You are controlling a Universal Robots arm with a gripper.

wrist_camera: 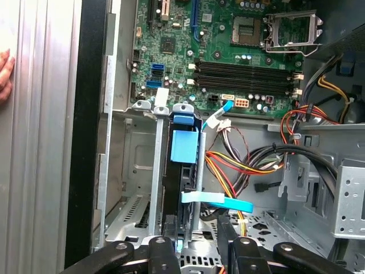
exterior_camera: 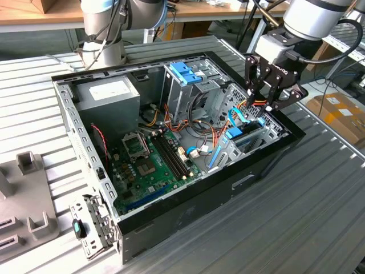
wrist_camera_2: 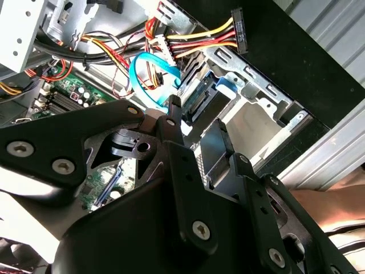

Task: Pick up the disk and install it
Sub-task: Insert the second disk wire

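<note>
The disk (exterior_camera: 235,135) stands on edge in the metal bay at the case corner on the exterior view's right, a dark slab with blue rails. In the first wrist view the disk (wrist_camera: 174,194) sits in its slot between two metal walls, a blue tab at its upper end. My gripper (exterior_camera: 263,104) hangs just above that bay, open, with nothing between its fingers. Its black fingers (wrist_camera: 163,254) straddle the end of the slot. In the second wrist view the gripper (wrist_camera_2: 199,123) hovers over the disk (wrist_camera_2: 214,147).
The open computer case (exterior_camera: 268,162) lies on a slatted metal table. Inside are the motherboard (exterior_camera: 149,165), a grey power supply (exterior_camera: 108,94), an upright drive cage with blue top (exterior_camera: 183,74) and loose cables (wrist_camera: 239,165). A person's hand (wrist_camera: 4,74) rests beside the case.
</note>
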